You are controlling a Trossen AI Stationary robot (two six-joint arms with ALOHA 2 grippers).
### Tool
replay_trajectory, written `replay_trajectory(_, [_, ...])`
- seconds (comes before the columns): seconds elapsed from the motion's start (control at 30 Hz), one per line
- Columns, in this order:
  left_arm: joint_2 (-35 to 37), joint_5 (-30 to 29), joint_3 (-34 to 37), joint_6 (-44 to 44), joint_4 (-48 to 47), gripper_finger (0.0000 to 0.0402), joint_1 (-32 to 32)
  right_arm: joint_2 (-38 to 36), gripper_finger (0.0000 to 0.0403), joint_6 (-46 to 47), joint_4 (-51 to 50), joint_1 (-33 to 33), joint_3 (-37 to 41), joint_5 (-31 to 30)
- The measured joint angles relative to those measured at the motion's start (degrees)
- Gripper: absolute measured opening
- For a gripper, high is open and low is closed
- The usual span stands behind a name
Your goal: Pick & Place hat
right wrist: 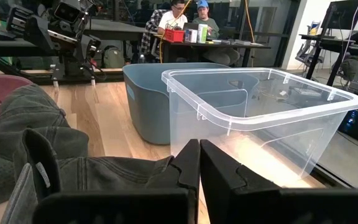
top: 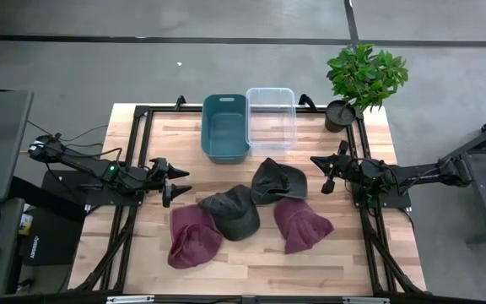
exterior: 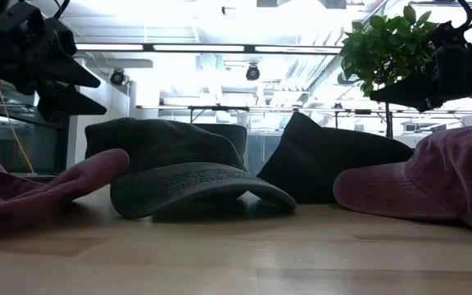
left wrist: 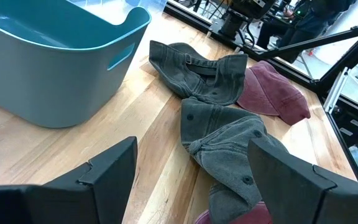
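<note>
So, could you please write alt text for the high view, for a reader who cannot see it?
Four hats lie in a cluster on a wooden table: two grey hats between two maroon hats. Behind them stand a teal bin and a clear bin, side by side. The open left gripper and the shut right gripper hover at either side, holding nothing.

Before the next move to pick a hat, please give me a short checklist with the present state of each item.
1. left gripper open, ready to grasp: ok.
2. right gripper shut and holding nothing: ok, but it must open before any pick.
3. Hats reachable on the table: ok; two dark green hats and two maroon hats lie between the arms.
4. Hats separate from each other: not ok, they overlap.
5. teal bin ready to receive: ok, looks empty.
6. clear bin ready to receive: ok, looks empty.
</note>
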State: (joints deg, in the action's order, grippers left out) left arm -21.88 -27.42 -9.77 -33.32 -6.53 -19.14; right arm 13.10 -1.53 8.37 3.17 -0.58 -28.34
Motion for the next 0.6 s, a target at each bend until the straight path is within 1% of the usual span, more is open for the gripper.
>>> replay_trajectory(0.37, [0.0,-0.07,0.0,0.0,0.0,0.0292,0.0,0.0,0.0008,0.0,0.0,0.0,-0.02,0.0])
replay_trajectory(0.53, [-0.01,-2.42,0.01,0.0,-0.01,0.0292,0.0,0.0,0.0005,-0.01,0.01,0.01,0.0,0.02])
replay_trajectory(0.6, [0.02,-2.09,0.01,0.0,-0.02,0.0292,0.0,0.0,0.0006,0.0,0.0,-0.01,0.0,0.0])
